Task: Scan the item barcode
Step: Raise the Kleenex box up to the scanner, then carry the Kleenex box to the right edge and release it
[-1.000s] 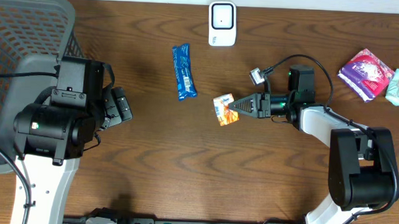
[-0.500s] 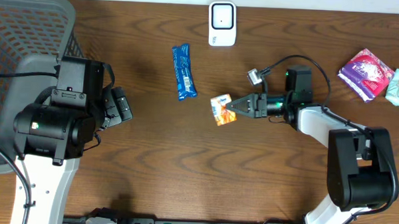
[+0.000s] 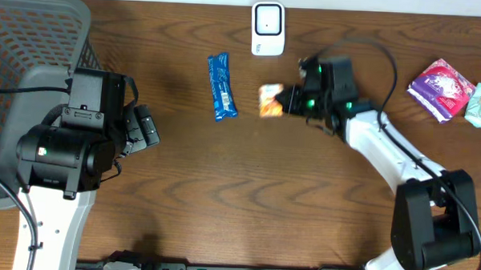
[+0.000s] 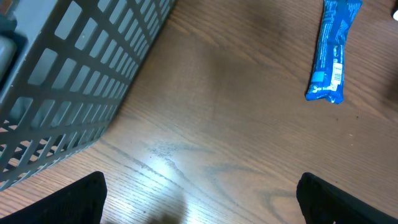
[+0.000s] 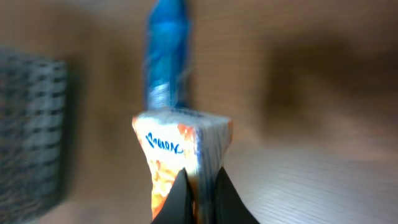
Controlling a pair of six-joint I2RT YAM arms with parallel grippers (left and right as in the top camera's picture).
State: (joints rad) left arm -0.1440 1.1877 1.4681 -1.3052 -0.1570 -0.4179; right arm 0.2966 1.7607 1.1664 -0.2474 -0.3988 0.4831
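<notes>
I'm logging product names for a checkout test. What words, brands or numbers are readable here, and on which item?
Nothing reads with certainty.
orange packet: blue lettering, motion-blurred, unreadable.
blue bar: white barcode patch, digits too small to read.
white scanner: small mark under its window, too small to read.
purple packet: print too small to read.

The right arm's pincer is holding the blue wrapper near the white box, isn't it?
No, the right pincer holds the orange packet, not the blue wrapper, which lies on the table. The overhead view shows it, near the white box.
</notes>
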